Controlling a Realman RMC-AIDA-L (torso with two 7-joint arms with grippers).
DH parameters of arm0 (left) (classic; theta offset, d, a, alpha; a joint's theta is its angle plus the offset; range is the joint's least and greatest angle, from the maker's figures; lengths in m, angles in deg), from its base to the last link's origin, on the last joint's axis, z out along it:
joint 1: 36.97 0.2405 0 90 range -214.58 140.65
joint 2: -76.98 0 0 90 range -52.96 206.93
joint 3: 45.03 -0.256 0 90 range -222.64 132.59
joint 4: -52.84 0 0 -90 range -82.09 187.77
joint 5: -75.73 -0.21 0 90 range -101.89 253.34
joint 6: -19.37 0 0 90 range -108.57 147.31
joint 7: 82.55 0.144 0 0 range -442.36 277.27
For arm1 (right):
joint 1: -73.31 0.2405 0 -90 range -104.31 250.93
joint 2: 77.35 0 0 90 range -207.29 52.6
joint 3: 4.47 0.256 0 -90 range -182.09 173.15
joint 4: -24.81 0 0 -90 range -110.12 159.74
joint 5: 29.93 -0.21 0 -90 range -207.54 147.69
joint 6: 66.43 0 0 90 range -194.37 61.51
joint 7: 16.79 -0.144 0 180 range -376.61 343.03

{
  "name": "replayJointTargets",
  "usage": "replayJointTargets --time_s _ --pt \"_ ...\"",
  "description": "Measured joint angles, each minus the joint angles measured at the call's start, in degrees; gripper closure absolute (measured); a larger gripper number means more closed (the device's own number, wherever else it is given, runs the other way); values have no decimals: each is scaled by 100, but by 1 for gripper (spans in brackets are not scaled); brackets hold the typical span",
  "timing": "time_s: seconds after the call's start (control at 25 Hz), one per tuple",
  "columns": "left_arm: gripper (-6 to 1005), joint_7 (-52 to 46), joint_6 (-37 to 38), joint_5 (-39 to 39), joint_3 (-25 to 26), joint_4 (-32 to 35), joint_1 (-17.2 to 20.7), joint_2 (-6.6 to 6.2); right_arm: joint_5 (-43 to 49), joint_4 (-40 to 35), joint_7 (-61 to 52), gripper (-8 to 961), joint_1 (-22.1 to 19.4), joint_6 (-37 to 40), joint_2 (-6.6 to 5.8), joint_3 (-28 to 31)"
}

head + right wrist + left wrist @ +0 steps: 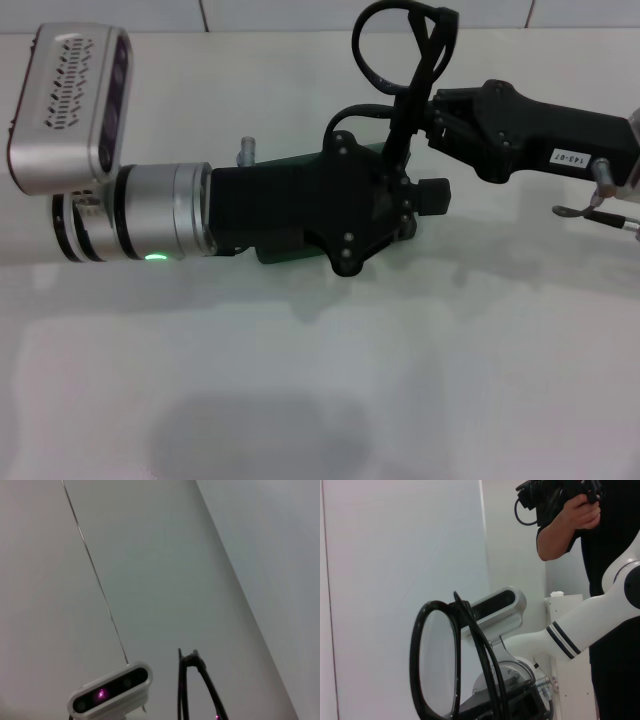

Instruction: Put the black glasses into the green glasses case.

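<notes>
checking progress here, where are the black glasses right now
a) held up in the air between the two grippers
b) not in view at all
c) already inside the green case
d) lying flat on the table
a: the black glasses stand upright above the table, at the tips of the left gripper and right gripper, with the green glasses case showing only as slivers behind the left gripper.
</notes>
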Motion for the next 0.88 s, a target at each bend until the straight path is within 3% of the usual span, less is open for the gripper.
replayJointTargets --time_s 0.52,0.68,0.88 --pt "975 -4 11 6 0 1 17 -13 1 -19 17 905 -5 -49 -18 -2" --pt "975 -17 30 5 0 1 89 -28 12 -50 170 905 -5 -301 -117 13" --pt "974 -51 -114 -48 1 41 571 -95 559 -423 255 905 5 -812 -213 2"
